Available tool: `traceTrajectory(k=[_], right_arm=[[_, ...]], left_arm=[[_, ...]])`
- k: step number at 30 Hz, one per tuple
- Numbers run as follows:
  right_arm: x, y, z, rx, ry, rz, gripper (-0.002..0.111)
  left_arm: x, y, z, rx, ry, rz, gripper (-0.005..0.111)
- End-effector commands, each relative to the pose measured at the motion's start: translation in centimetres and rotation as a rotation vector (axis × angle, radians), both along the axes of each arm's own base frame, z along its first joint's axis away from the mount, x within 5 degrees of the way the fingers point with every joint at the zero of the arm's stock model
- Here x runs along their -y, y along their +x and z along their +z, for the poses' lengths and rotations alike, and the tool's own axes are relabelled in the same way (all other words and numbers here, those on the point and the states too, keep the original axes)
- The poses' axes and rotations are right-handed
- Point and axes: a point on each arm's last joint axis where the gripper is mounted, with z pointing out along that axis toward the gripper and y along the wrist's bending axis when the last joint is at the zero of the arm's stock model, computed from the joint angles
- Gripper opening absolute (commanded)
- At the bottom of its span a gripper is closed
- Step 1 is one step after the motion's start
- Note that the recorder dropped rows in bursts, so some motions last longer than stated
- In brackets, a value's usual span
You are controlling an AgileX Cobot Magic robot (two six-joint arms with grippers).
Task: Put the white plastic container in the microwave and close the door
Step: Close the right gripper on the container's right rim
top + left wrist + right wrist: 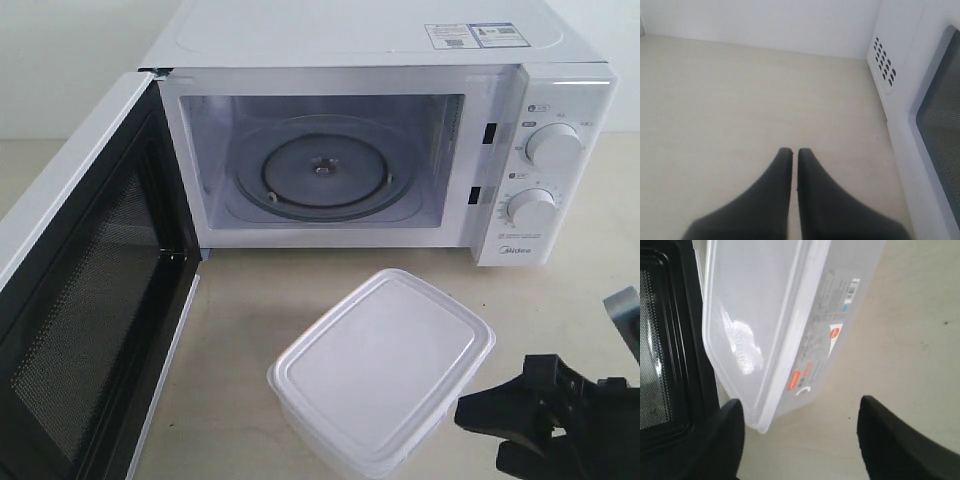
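Note:
The white plastic container (380,370) stands on the table in front of the microwave (380,130), lid on; the right wrist view shows its labelled side (790,325). The microwave's door (85,300) hangs wide open to the left, baring the glass turntable (322,172). My right gripper (800,412) is open, its black fingers (510,410) just right of the container, one corner of the box near one fingertip but nothing between the jaws. My left gripper (794,150) is shut over bare tabletop beside the microwave's vented side wall (883,62); it is out of the exterior view.
The open door's black mesh inner frame (660,340) stands close to the left of the container. Two round dials (553,145) sit on the microwave's right panel. A pale tabletop (250,310) runs between the microwave and the container.

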Motion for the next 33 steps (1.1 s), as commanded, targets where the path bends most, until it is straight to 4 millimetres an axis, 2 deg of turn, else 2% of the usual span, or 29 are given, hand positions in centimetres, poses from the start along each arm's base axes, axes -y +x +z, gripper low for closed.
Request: traceTrajectory(k=[1, 6, 10, 18, 22, 33], right_arm=[[0.4, 1.0, 0.1, -0.057, -0.004, -0.093, 0.048], [0.8, 1.2, -0.2, -0.120, -0.028, -0.174, 0.048], [0.0, 1.8, 0.2, -0.163, -0.007, -0.202, 0.048], [-2.6, 2.9, 1.0, -0.184, -0.103, -0.242, 0.048], [-3.4, 3.6, 1.5, -0.180, -0.143, -0.328, 0.048], [-4.6, 3.3, 1.6, -0.169, -0.202, -0.398, 0.048]], left_arm=[[0.0, 0.0, -0.1, 0.004, -0.006, -0.003, 0.004], [0.0, 0.0, -0.1, 0.004, -0.006, -0.003, 0.004], [0.0, 0.0, -0.1, 0.004, -0.006, -0.003, 0.004], [0.0, 0.0, -0.1, 0.004, -0.006, -0.003, 0.004], [0.0, 0.0, -0.1, 0.004, -0.006, -0.003, 0.004], [0.0, 0.0, -0.1, 0.004, -0.006, -0.003, 0.004]])
